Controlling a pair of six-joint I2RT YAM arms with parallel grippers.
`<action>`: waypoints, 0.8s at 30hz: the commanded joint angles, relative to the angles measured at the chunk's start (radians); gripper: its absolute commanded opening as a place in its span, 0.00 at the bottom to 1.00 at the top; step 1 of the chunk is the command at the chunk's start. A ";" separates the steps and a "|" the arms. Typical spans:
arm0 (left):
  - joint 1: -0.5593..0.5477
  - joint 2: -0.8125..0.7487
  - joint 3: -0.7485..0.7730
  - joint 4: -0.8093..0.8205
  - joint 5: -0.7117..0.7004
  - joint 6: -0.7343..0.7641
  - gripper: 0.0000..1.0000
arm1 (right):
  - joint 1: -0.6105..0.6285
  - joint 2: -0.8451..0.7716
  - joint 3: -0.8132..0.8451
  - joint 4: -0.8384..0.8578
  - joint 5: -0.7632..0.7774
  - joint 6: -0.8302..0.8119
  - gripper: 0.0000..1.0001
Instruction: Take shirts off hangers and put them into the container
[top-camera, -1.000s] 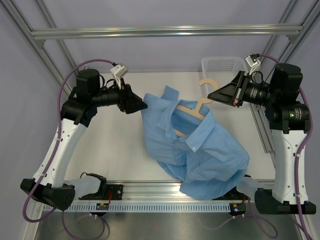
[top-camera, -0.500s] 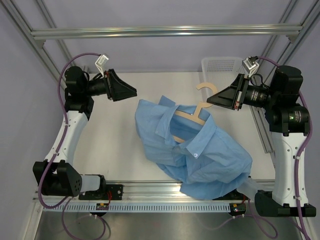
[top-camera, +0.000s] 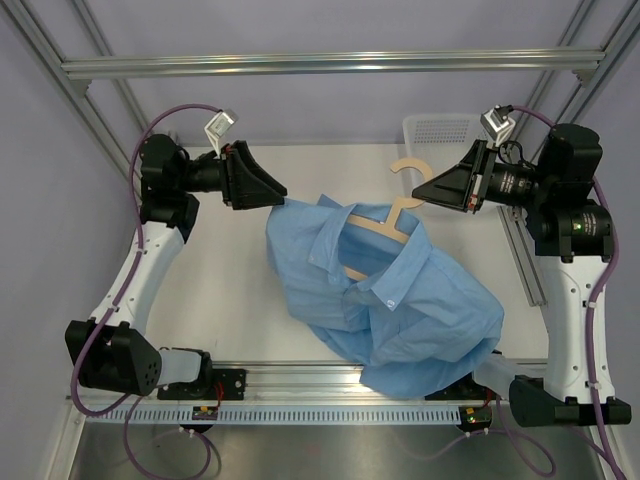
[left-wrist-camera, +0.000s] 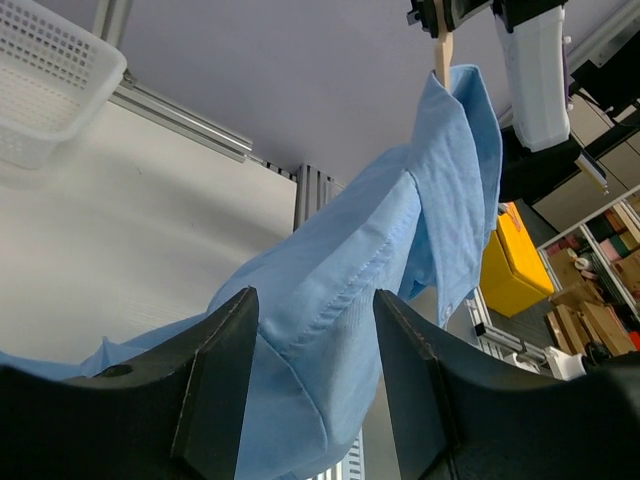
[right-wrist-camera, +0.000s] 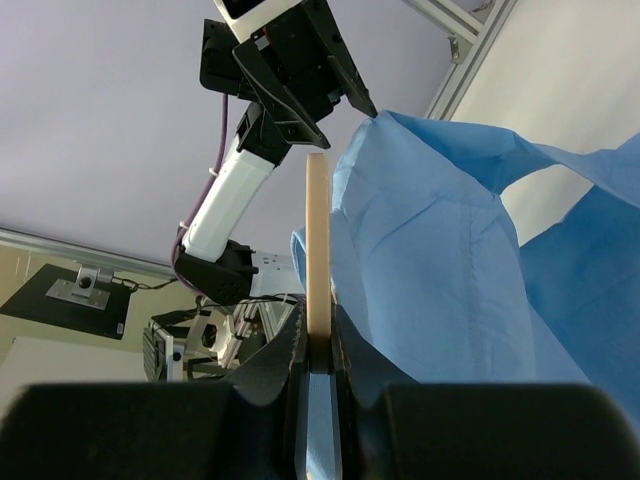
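The right claw (top-camera: 420, 193) pinches the hanger (right-wrist-camera: 318, 240) just beside the basket (top-camera: 445, 130) — the shirt (top-camera: 400, 300) hangs on it. The left claw (left-wrist-camera: 315, 300) is half wide — shirt cloth lies between its fingers.

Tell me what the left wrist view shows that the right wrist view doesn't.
Left wrist only: the basket, a yellow box, and cloth lying between the open fingers of the left gripper. Right wrist only: the right gripper seen close, shut on the hanger, plus the left arm. Both: the shirt and the hanger.
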 joint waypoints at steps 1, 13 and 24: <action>-0.015 -0.021 0.029 0.002 0.049 -0.005 0.50 | 0.000 -0.001 0.018 0.031 -0.052 0.059 0.00; -0.029 -0.042 0.014 -0.119 0.048 0.078 0.33 | 0.000 0.025 0.068 0.013 -0.039 0.047 0.00; -0.034 -0.058 0.031 -0.290 0.002 0.201 0.00 | 0.001 0.050 0.127 -0.066 0.036 -0.016 0.00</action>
